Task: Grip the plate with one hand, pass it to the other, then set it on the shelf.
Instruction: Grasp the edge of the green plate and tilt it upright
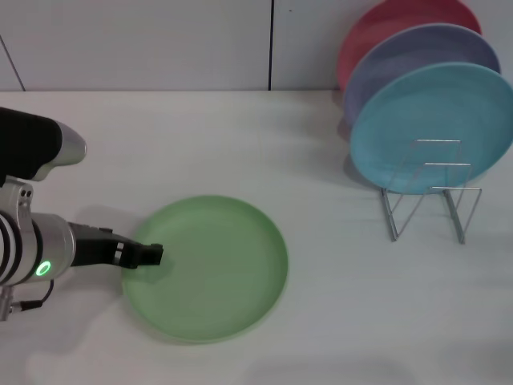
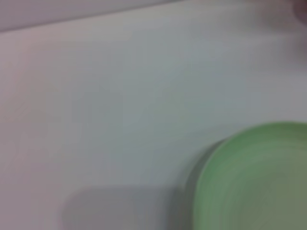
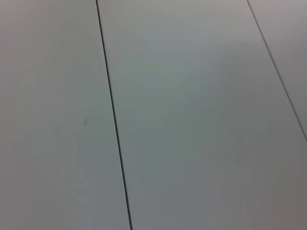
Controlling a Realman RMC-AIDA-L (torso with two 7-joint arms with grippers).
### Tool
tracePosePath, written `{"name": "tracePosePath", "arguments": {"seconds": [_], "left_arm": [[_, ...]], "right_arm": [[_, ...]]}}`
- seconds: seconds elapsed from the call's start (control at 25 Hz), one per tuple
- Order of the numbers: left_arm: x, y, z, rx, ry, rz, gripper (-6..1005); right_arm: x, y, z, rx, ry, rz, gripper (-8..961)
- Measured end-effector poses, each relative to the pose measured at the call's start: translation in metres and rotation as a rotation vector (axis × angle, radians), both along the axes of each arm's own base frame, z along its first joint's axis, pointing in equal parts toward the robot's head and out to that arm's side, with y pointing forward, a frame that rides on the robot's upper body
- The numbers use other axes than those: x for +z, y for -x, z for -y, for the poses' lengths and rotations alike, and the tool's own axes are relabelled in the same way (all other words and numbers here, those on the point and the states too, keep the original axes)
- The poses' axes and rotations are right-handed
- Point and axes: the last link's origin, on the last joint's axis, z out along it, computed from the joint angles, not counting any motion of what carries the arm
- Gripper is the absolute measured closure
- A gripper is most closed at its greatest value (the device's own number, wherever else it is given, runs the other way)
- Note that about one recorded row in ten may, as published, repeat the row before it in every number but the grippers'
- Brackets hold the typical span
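Note:
The light-green plate lies flat on the white table, front left of centre. My left gripper, on the arm with the green ring, reaches in low from the left, and its tip is at the plate's left rim. In the left wrist view part of the plate shows close by. The wire shelf stands at the right. My right gripper is out of view; the right wrist view shows only a pale panelled wall.
A teal plate, a lavender plate and a pink plate lean upright in the shelf, filling its back loops. The white table stretches between plate and shelf. A wall rises behind.

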Motion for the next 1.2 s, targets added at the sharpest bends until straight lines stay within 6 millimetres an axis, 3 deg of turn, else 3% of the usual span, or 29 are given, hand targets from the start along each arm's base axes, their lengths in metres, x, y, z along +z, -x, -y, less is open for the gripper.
{"name": "tracePosePath", "arguments": {"seconds": [1.2], "left_arm": [[-0.008, 0.016, -0.001, 0.049, 0.033, -0.044, 173]], "right_arm": [[-0.004, -0.003, 0.009, -0.003, 0.017, -0.002, 213]]}}
